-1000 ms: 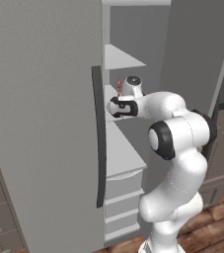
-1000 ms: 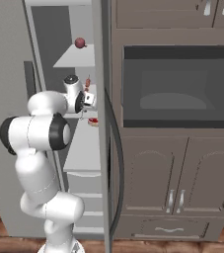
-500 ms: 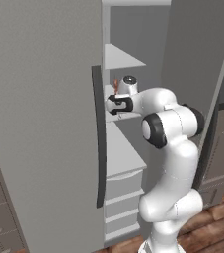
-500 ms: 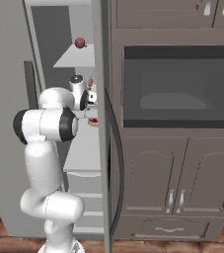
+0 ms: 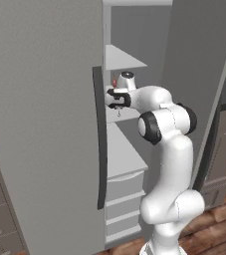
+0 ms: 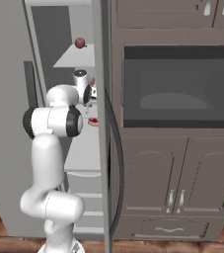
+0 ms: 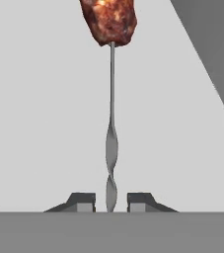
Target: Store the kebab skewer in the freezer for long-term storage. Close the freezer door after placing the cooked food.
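Hand: I saw my hand (image 7: 111,201) clamped on the kebab skewer (image 7: 111,123) (twisted stem between the fingertips).
Skewer: meat at 12 o'clock, inside the open freezer (image 5: 134,60), above a pale shelf (image 5: 124,157).

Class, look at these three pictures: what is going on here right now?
A white robot arm is reaching into the open freezer, its pincer shut on the metal stick of a kebab skewer. The meat end points away from the hand, over a pale shelf. The freezer door stands wide open, so the skewer is not yet set down and the door is not yet closed.
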